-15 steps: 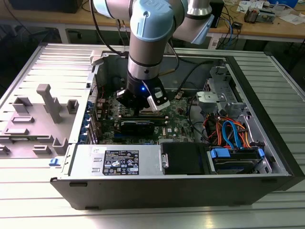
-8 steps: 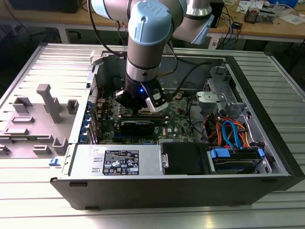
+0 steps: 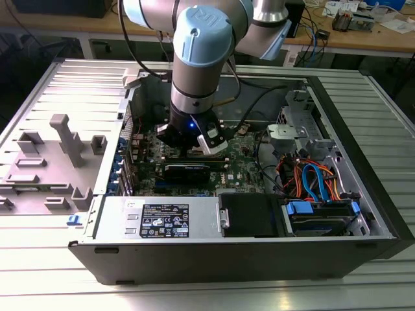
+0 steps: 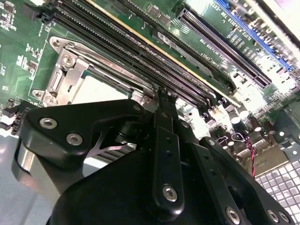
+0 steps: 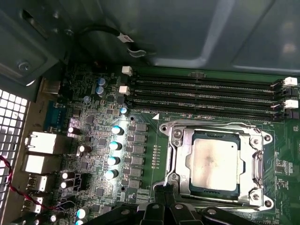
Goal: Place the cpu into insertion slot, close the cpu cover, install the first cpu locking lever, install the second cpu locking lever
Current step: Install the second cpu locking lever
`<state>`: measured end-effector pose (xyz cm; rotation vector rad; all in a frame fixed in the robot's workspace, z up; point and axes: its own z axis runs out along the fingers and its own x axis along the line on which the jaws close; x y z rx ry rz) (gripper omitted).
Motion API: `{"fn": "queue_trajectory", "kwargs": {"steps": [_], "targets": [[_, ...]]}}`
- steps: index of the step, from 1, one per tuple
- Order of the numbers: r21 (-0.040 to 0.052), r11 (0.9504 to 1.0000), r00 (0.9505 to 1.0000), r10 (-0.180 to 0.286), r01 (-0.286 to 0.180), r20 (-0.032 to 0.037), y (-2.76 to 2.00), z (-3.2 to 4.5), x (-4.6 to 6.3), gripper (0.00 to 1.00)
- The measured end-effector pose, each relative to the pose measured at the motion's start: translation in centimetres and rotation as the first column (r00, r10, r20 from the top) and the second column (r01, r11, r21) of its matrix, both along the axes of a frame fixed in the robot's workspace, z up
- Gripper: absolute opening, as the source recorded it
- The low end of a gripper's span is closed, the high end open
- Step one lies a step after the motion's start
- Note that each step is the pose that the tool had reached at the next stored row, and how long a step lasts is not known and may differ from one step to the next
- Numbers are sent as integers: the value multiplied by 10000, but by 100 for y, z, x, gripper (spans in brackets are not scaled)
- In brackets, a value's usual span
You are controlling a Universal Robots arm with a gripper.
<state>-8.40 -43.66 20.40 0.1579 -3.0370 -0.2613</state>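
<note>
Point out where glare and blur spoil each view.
Exterior view: the arm's dark gripper hides the socket area. Second wrist view: the gripper looms dark and blurred, with glare washing out the cpu. First wrist view: evenly lit, soft sheen on the cpu.

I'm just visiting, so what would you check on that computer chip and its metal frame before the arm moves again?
1. cpu lying flat in the insertion slot: ok.
2. cpu cover down around the chip: ok.
3. Locking levers latched: cannot tell.
4. gripper at the socket's edge, over the motherboard: ok.
5. Gripper holding anything: cannot tell.
</note>
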Motion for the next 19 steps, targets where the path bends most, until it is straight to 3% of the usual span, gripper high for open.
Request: {"fn": "queue_trajectory", "kwargs": {"steps": [6, 16, 19], "targets": [[84, 10000, 10000, 36, -37, 19, 3, -30, -3, 11], [75, 10000, 10000, 37, -37, 13, 1, -28, -6, 11], [76, 10000, 10000, 36, -36, 25, 2, -26, -57, 11]]}}
